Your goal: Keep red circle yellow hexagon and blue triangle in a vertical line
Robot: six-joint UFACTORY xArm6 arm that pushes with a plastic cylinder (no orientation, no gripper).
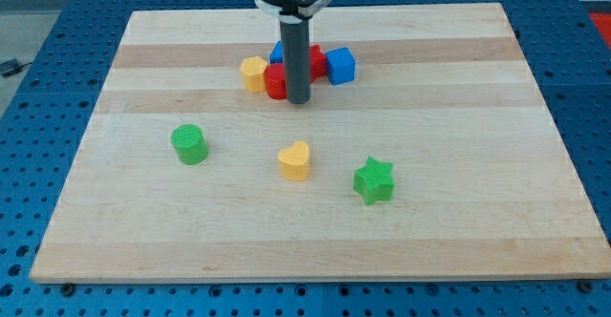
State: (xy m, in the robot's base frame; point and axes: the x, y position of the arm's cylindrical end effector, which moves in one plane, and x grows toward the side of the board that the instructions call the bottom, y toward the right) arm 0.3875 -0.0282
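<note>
My tip (pixel 298 100) rests on the board just right of and below the red circle (pixel 276 82), touching or nearly touching it. The yellow hexagon (pixel 253 73) sits against the red circle's left side. A blue piece (pixel 277 52), likely the blue triangle, shows only as a sliver behind the rod above the red circle; its shape is mostly hidden. These three form a tight cluster near the view's top centre.
A second red block (pixel 318 61) and a blue cube (pixel 340 65) sit right of the rod. A green cylinder (pixel 189 144), a yellow heart (pixel 295 160) and a green star (pixel 373 180) lie lower on the wooden board (pixel 496 212).
</note>
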